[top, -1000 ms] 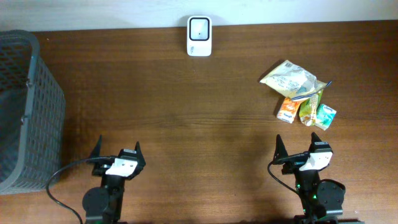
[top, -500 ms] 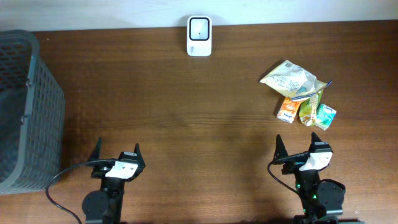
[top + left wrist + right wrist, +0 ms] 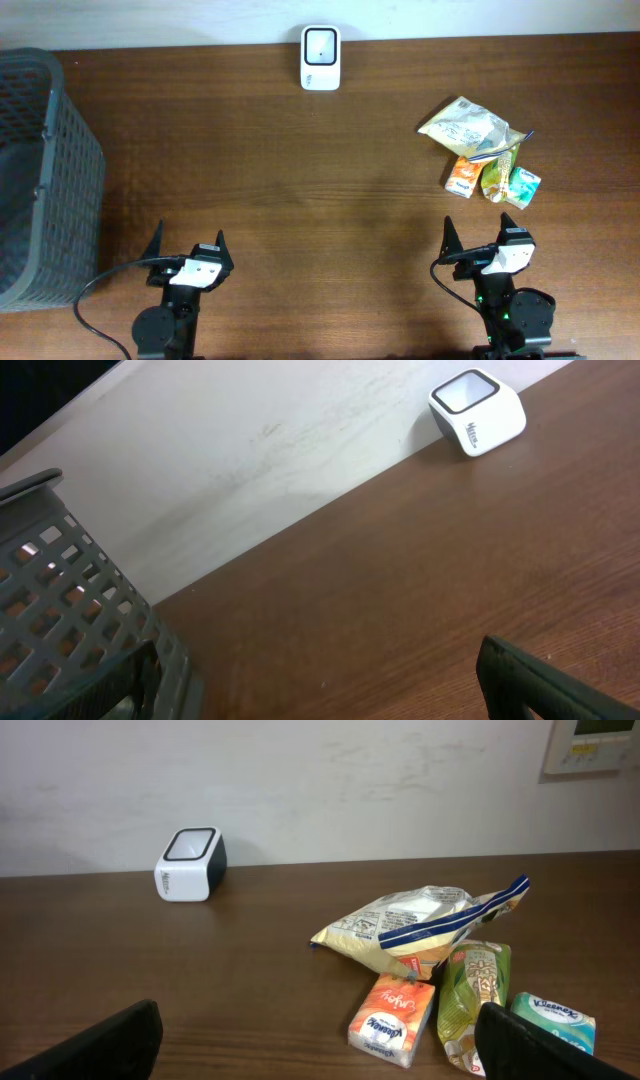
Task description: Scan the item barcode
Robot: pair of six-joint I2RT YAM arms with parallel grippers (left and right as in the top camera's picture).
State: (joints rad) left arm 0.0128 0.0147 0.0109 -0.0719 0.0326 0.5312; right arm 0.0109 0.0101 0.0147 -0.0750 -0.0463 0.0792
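Now both arms sit at the lower edge of the overhead frame. The left jaws and the right jaws stand wide open and hold nothing. The items lie in a pile on the desk (image 3: 300,190) at the right of that frame: a bag (image 3: 468,127) partly over an orange pack (image 3: 462,178), with a green pack (image 3: 497,180) and a tissue pack (image 3: 524,188) beside it. The scanner (image 3: 321,45) stands at the top middle, well apart from them. I think the risk is in the pile. The packs touch each other, so the jaws may take two at once or push one away. No barcode shows, so an item may meet the scanner with the wrong side.
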